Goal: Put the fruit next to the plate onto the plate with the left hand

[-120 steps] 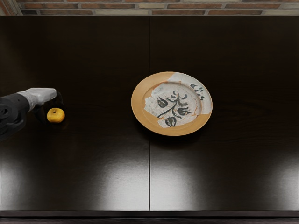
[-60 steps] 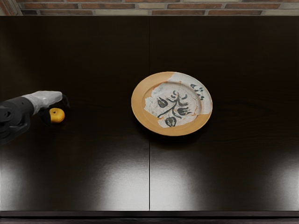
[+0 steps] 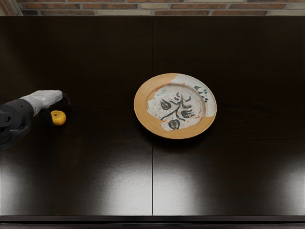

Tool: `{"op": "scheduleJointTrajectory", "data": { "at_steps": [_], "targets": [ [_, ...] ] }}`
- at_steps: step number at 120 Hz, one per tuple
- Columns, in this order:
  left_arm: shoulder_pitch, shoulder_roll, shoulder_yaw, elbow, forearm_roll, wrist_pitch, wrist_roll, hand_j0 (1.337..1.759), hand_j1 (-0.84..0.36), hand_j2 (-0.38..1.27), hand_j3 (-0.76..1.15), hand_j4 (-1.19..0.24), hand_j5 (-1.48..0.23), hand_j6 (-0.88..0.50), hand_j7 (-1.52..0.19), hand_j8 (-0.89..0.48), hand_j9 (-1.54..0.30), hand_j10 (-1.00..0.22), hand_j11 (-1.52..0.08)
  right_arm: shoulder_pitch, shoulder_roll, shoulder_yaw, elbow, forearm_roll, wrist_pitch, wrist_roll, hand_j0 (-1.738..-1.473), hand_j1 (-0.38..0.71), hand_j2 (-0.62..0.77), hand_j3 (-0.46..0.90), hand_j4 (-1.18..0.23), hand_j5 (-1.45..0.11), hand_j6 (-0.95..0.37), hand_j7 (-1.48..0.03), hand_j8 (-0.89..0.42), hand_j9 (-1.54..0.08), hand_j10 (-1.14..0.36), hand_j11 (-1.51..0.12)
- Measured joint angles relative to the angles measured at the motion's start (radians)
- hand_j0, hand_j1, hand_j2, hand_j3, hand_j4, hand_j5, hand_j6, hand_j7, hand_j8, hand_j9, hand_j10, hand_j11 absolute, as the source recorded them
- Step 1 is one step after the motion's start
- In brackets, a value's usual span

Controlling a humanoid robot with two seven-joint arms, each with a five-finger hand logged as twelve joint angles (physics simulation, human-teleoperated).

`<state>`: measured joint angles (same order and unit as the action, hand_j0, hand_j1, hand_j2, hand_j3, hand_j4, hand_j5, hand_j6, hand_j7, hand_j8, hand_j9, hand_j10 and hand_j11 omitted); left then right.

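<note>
One left hand [image 3: 53,106] hovers over one fruit [image 3: 58,118], hold unclear; one plate [image 3: 141,104] well apart.

Dark table [image 3: 152,181], brick wall [image 3: 152,7]

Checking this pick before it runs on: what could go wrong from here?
1. The round fruit sits half under the left hand; a glancing contact could send it rolling across the glossy table.
2. The plate lies far to the right, so a weak hold might drop the fruit on the way.
3. Set down near the plate's rim, it might roll off.
</note>
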<state>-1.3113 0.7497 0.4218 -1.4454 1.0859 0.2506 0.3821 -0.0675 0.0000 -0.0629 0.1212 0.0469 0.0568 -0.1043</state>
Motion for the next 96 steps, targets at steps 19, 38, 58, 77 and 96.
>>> {"op": "scheduleJointTrajectory", "data": {
  "at_steps": [19, 38, 58, 77, 96],
  "targets": [
    [0.011, -0.004, 0.001, 0.000, -0.001, 0.002, -0.011, 1.657, -0.15, 0.07, 0.00, -0.42, -0.56, -0.43, -0.56, -0.43, -0.55, -0.42, -0.55, 0.000, 0.000, 0.000, 0.000, 0.000, 0.000, 0.000, -1.658, -0.32, 0.00, 0.00, -0.02, -0.03, -0.02, -0.03, -0.02, -0.03, -0.02, -0.03],
    [0.013, -0.004, 0.003, 0.000, -0.002, 0.002, -0.016, 1.658, -0.16, 0.08, 0.00, -0.43, -0.56, -0.43, -0.56, -0.43, -0.56, -0.43, -0.55, 0.000, 0.000, 0.000, 0.000, 0.000, 0.000, 0.000, -1.658, -0.32, 0.00, 0.00, -0.02, -0.03, -0.02, -0.03, -0.02, -0.03, -0.02, -0.03],
    [0.017, -0.004, 0.003, -0.001, -0.001, 0.002, -0.018, 1.658, -0.18, 0.09, 0.00, -0.45, -0.58, -0.45, -0.58, -0.45, -0.58, -0.45, -0.58, 0.000, 0.000, 0.000, 0.000, 0.000, 0.000, 0.000, -1.658, -0.32, 0.00, 0.00, -0.02, -0.03, -0.02, -0.03, -0.02, -0.03, -0.02, -0.03],
    [0.024, -0.003, 0.003, -0.001, 0.000, 0.002, -0.018, 1.658, -0.22, 0.10, 0.00, -0.48, -0.61, -0.48, -0.61, -0.48, -0.62, -0.48, -0.62, 0.000, 0.000, 0.000, 0.000, 0.000, 0.000, 0.000, -1.658, -0.32, 0.00, 0.00, -0.02, -0.03, -0.02, -0.03, -0.02, -0.03, -0.02, -0.03],
    [0.026, -0.002, 0.004, 0.000, -0.001, 0.001, -0.018, 1.658, -0.24, 0.10, 0.00, -0.50, -0.64, -0.50, -0.64, -0.50, -0.64, -0.50, -0.64, 0.000, 0.000, 0.000, 0.000, 0.000, 0.000, 0.000, -1.658, -0.32, 0.00, 0.00, -0.02, -0.03, -0.02, -0.03, -0.02, -0.03, -0.02, -0.03]
  ]
}}
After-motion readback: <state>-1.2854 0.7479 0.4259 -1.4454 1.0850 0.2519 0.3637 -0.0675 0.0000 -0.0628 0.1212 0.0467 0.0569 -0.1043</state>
